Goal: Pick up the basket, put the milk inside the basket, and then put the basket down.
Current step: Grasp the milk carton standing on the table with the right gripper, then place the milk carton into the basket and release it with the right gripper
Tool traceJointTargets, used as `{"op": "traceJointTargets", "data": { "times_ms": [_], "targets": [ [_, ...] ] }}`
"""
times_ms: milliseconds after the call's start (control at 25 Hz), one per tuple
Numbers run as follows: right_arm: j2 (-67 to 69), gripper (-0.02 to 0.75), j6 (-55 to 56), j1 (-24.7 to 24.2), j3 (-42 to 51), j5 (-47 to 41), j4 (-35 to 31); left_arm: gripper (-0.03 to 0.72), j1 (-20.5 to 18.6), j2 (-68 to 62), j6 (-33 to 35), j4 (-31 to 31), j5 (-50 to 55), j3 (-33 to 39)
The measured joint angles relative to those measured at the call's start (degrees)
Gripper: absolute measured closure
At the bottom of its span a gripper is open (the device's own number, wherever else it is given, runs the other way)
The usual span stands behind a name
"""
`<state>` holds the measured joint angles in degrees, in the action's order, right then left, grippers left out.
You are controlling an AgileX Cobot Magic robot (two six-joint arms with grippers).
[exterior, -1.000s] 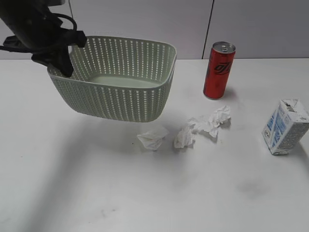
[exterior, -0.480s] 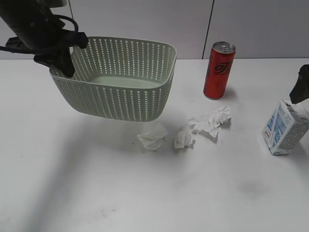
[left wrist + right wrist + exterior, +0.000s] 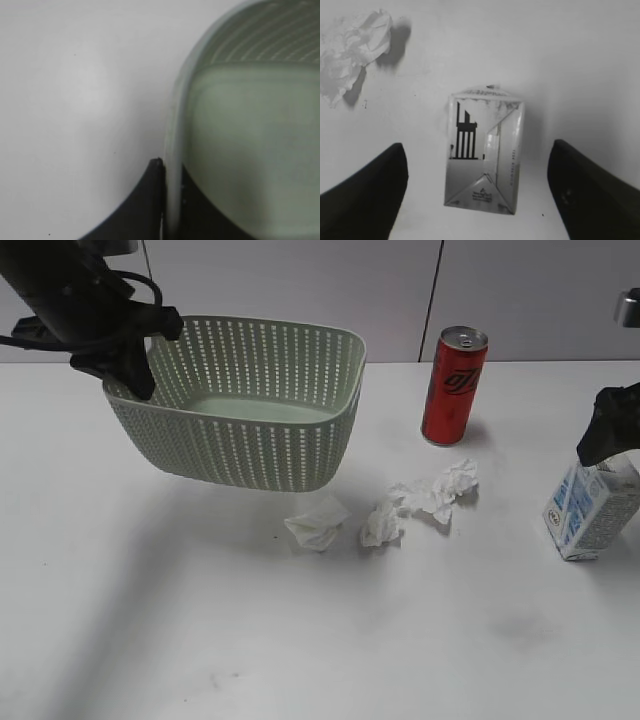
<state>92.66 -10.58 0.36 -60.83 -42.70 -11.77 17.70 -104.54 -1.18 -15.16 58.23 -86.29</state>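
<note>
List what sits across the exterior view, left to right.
left gripper → basket → small tissue wad → larger crumpled tissues → red soda can → milk, with the right gripper just above it.

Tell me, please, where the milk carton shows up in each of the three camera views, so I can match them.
Exterior view: the milk stands at the far right edge of the table, just beneath the right gripper.
Left wrist view: not in it; only the basket rim and bare table show.
Right wrist view: the milk sits centre frame, between the open fingers.
Shared landmark: the crumpled tissue left of the carton.
</note>
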Motion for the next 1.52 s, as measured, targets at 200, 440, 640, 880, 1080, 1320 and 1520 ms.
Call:
{"op": "traceJointTargets", "data": {
  "times_ms": [200,440,640,880,1080,1320,1520],
  "targets": [
    [3.13,0.073,-0.1,0.25,0.0,2.11,0.18,0.703,0.0,0.0,0.0,0.0,0.11,0.0],
    [7.31,0.09,-0.1,0.26,0.0,4.06,0.25,0.703,0.0,0.0,0.0,0.0,0.23,0.0],
    [10.78,0.194,-0.17,0.26,0.0,4.55,-0.43,0.703,0.0,0.0,0.0,0.0,0.29,0.0],
    [11.78,0.374,-0.17,0.31,-0.63,4.32,-1.03,0.703,0.0,0.0,0.0,0.0,0.29,0.0],
    [12.07,0.377,-0.17,0.31,-4.22,-0.9,-1.42,0.703,0.0,0.0,0.0,0.0,0.06,0.0],
    [12.07,0.377,-0.23,0.31,-11.78,-10.29,-1.93,0.703,0.0,0.0,0.0,0.0,-0.81,0.0],
    [12.07,0.377,-0.23,1.44,-19.15,-18.71,-3.92,0.703,0.0,0.0,0.0,0.0,-0.95,0.0]
  ]
}}
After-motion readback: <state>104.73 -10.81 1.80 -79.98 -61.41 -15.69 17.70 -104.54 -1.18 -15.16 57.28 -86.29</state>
